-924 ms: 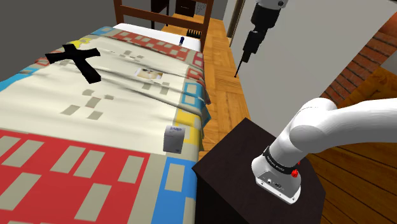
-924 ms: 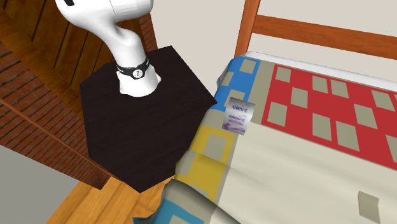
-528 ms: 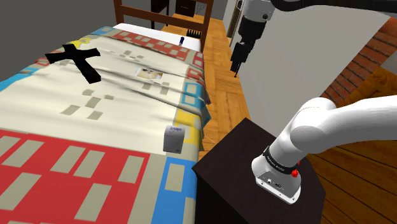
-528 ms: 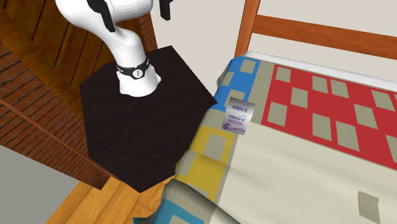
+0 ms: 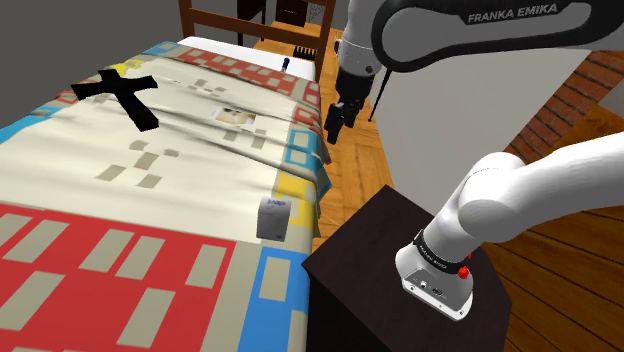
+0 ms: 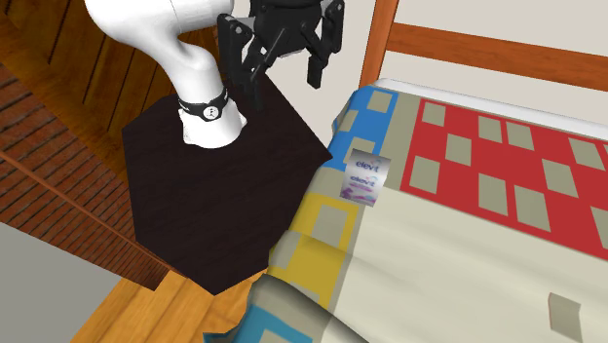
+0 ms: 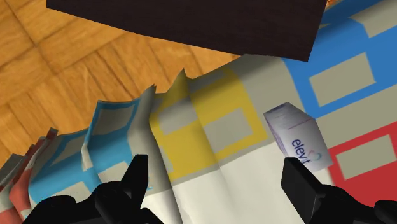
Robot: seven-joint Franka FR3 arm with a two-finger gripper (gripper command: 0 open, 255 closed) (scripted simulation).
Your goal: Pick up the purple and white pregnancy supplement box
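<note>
The step in hand appears to be the approach – nothing is grasped yet. The end effector (image 5: 335, 118) hangs in the air over the side edge of the bed (image 5: 150, 170), with its two fingers spread wide and nothing between them; this is seen plainly in the second exterior view (image 6: 281, 66) and in the wrist view (image 7: 216, 184). The box (image 5: 272, 217), white with purple print, stands upright on the patterned bedspread near the bed's edge, close to the dark stand (image 6: 214, 185), and it is well apart from the fingers. In the wrist view the box (image 7: 298, 138) lies off to the side of one finger, not in the middle of the gap. The next move probably calls for shifting the end effector along the bed edge toward the stand until the box (image 6: 363, 178) sits between the fingers, then going down and closing on two opposite faces – the soft, folded cover may let the box tip. The print on the box can be read only in part. The upper arm is cut off in the second exterior view. A black cross-shaped thing (image 5: 118, 95) farther up the bed is hard to identify.
</note>
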